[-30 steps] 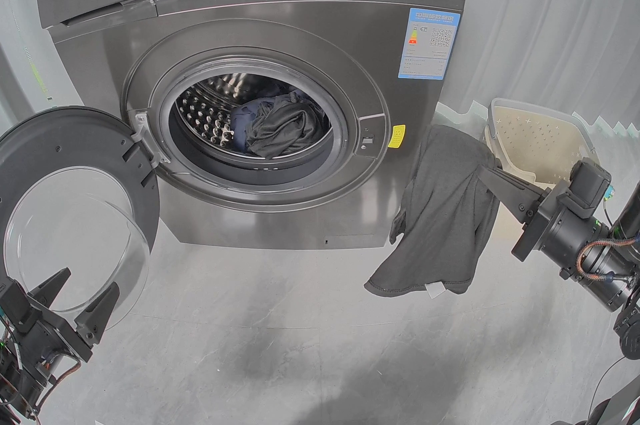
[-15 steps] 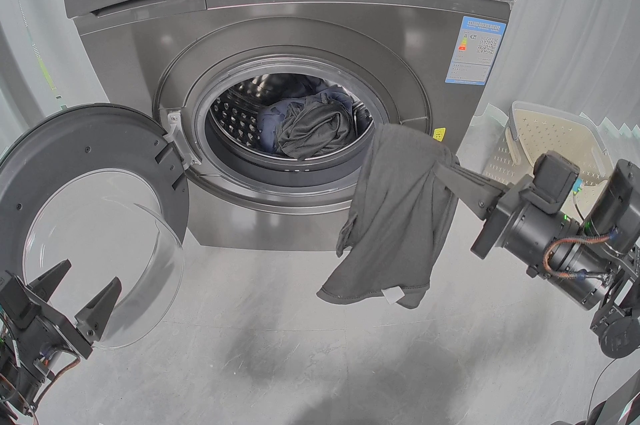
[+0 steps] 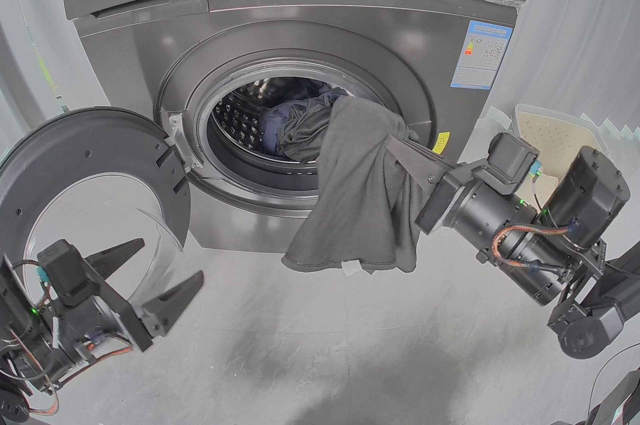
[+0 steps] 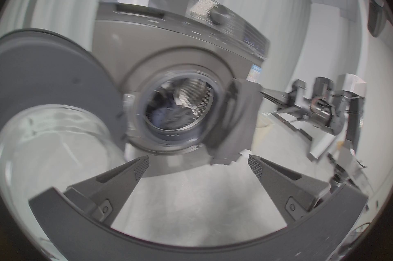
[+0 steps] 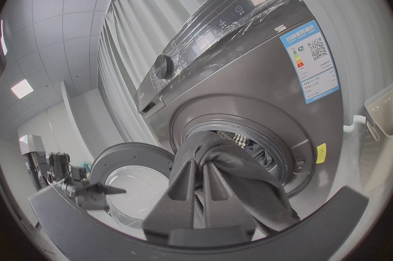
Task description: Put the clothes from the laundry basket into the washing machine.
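Fingers of R gripper (image 3: 400, 149) pinched shut on dark grey cloth garment (image 3: 360, 193), hanging at right edge of grey front-load washing machine (image 3: 133, 46) port; other dark clothes (image 3: 293, 126) in drum. L gripper (image 3: 170, 259) spread wide, holding nothing, by round open door (image 3: 87, 146). Beige perforated plastic laundry basket (image 3: 567, 136) right of machine.

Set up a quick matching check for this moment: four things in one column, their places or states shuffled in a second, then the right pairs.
Things:
1. grey garment
2. washer door
3. left gripper
4. laundry basket

States:
A. swung wide open on the robot's left
B. on the floor to the right of the washing machine
C. open, holding nothing
D. pinched in the right gripper, hanging in front of the drum

Pairs: 1-D, 2-A, 3-C, 4-B
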